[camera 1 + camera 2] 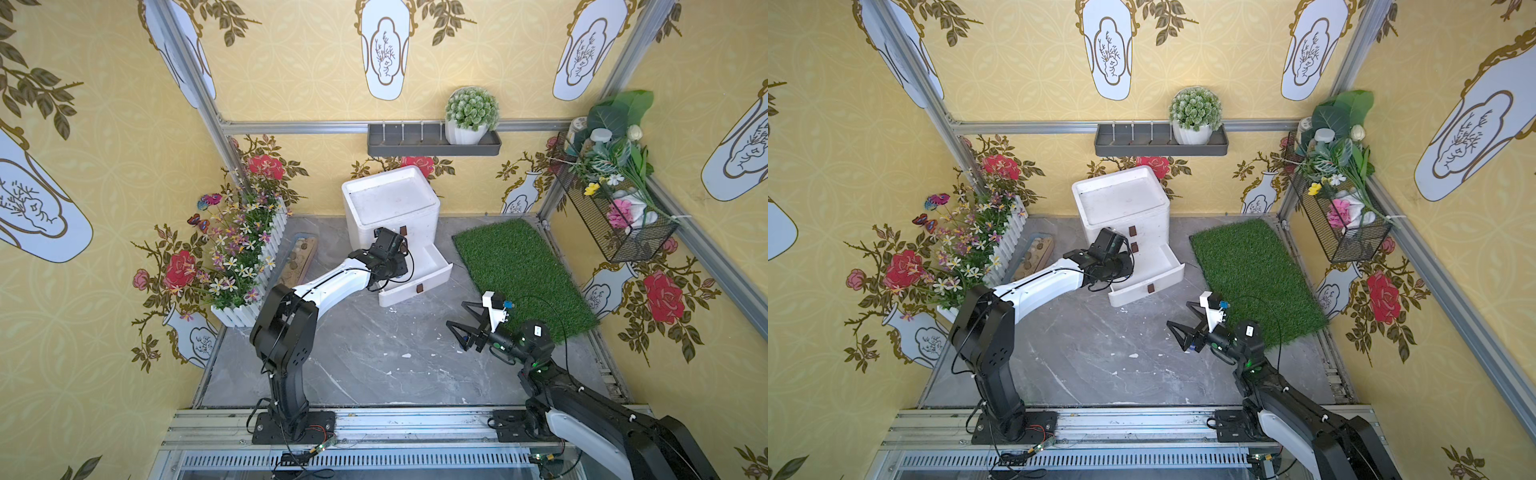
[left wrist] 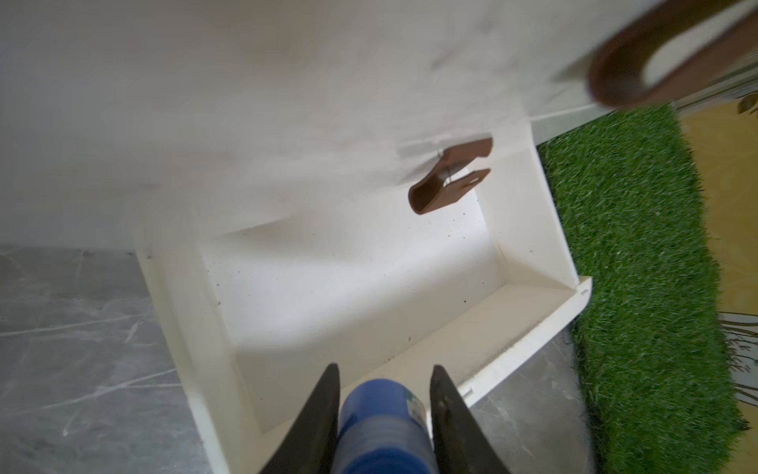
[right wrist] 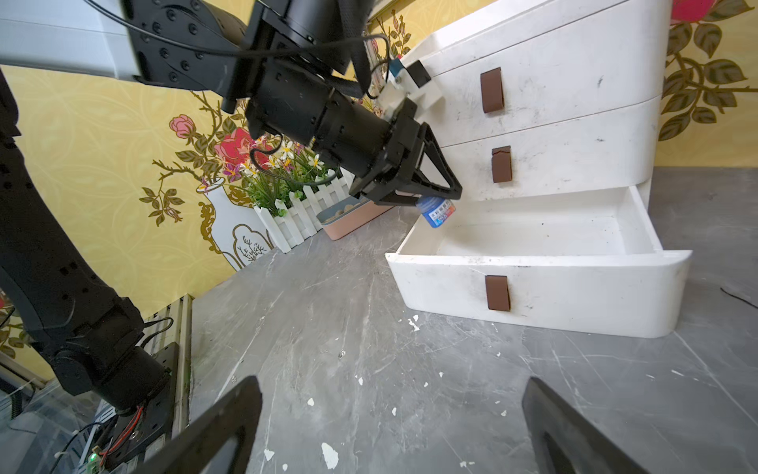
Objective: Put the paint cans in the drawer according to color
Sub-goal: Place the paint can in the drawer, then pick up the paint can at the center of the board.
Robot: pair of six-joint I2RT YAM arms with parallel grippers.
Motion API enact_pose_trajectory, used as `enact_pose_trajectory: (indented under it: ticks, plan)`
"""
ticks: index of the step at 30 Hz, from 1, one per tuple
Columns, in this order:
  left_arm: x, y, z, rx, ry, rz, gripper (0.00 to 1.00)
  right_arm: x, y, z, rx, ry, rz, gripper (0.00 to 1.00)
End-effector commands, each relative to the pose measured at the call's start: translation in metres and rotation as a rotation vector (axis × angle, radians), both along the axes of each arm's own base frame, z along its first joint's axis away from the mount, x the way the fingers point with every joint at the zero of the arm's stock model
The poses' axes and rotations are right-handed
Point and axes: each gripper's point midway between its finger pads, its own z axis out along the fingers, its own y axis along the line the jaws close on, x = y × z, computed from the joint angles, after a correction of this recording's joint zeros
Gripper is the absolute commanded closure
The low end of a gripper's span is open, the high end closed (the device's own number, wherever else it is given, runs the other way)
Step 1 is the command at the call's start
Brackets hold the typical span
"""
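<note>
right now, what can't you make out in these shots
- Other paint cans: a second blue one is mostly hidden by the right gripper in both top views; the closed upper drawers hide their insides.
- Blue paint can: blurred and cut by the picture edge in the left wrist view; label too small in the right wrist view.
- Left gripper: mostly hidden under its own wrist in both top views.
- Right gripper: fingers cut by the edge in the right wrist view.

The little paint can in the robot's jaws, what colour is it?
The paint can is blue, seen best in the right wrist view.
</note>
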Motion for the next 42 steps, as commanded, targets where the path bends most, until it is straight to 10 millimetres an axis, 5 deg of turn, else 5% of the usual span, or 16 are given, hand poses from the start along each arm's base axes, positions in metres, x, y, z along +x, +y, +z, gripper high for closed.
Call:
enact_pose_trajectory:
  ticks: [1,9,15,21,23,28,33,42]
  plan:
    - [0.004,-0.002,-0.014,0.045,0.012,-0.016,0.65,0.0,-0.002,0.005,0.011,-0.016,-0.011,0.0]
    - [-0.003,-0.008,-0.014,0.053,0.034,-0.063,0.48,0.0,-0.003,0.001,0.006,-0.001,-0.016,0.0]
    - [-0.018,-0.007,0.028,0.004,-0.043,-0.085,0.47,0.01,-0.01,-0.012,-0.006,0.102,-0.08,0.0]
    - [-0.06,0.012,0.061,-0.116,-0.181,-0.122,0.46,0.024,-0.004,-0.03,-0.069,0.354,-0.152,0.0]
    - [-0.074,0.027,0.07,-0.138,-0.268,-0.127,0.35,0.027,-0.001,-0.039,-0.154,0.401,-0.216,0.0]
    - [-0.111,0.066,0.071,-0.135,-0.522,-0.164,0.0,0.027,-0.021,-0.062,-0.354,0.561,-0.474,0.0]
    - [-0.132,0.091,0.07,-0.208,-0.653,-0.134,0.0,0.011,-0.035,-0.086,-0.401,0.708,-0.504,0.0]
    - [-0.131,0.088,0.046,-0.22,-0.616,-0.156,0.0,-0.006,-0.038,-0.126,-0.488,0.927,-0.455,0.15]
